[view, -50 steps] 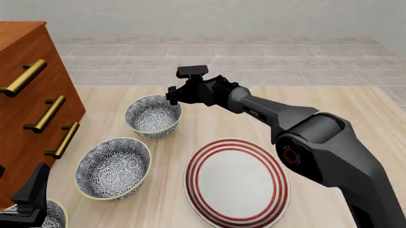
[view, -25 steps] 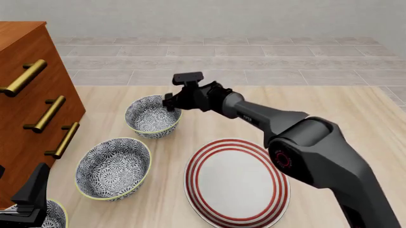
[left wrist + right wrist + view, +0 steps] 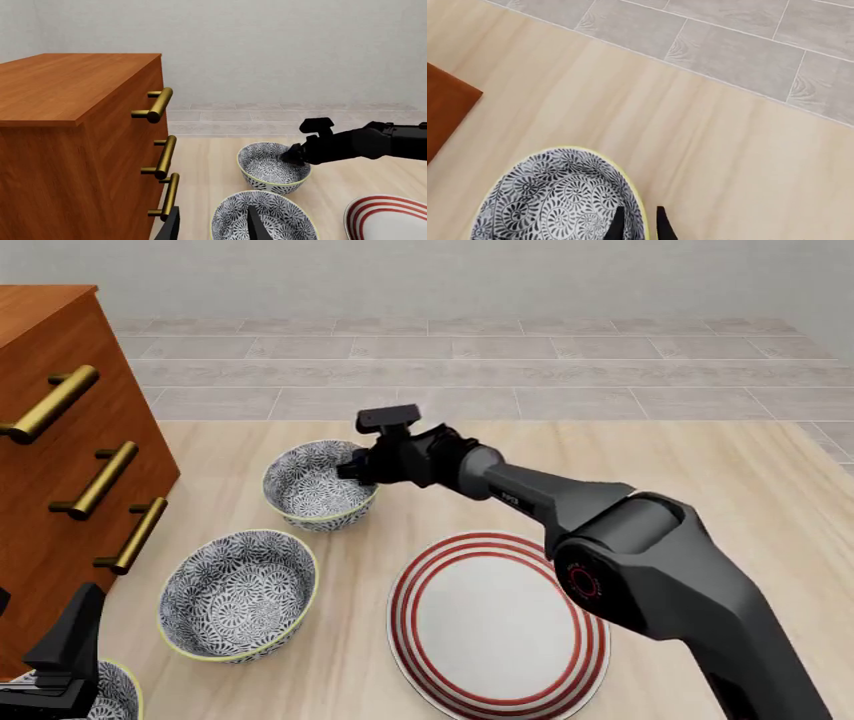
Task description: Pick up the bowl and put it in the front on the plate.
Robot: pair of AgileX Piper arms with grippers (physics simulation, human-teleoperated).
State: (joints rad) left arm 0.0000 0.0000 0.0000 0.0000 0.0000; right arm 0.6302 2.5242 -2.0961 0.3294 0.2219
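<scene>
Three look-alike patterned bowls stand on the table's left. The far bowl (image 3: 315, 486) (image 3: 270, 169) (image 3: 550, 200) has my right gripper (image 3: 358, 468) (image 3: 639, 227) at its right rim. In the right wrist view the two fingers sit close together, one inside and one outside the yellowish rim, shut on it. The bowl rests on the table. The white plate (image 3: 497, 625) with red rings lies near the front, right of the bowls. My left gripper (image 3: 215, 227) (image 3: 60, 665) hovers open at the front left, above the nearest bowl (image 3: 118, 695).
A middle bowl (image 3: 238, 595) (image 3: 267, 222) sits between the far and nearest bowls. A wooden dresser (image 3: 54, 460) (image 3: 67, 140) with brass handles (image 3: 100, 480) stands along the left side. My right arm (image 3: 641, 550) stretches over the plate's right half.
My right gripper has moved left and down onto the far bowl's right rim. The bowls, the plate and the left arm have not moved.
</scene>
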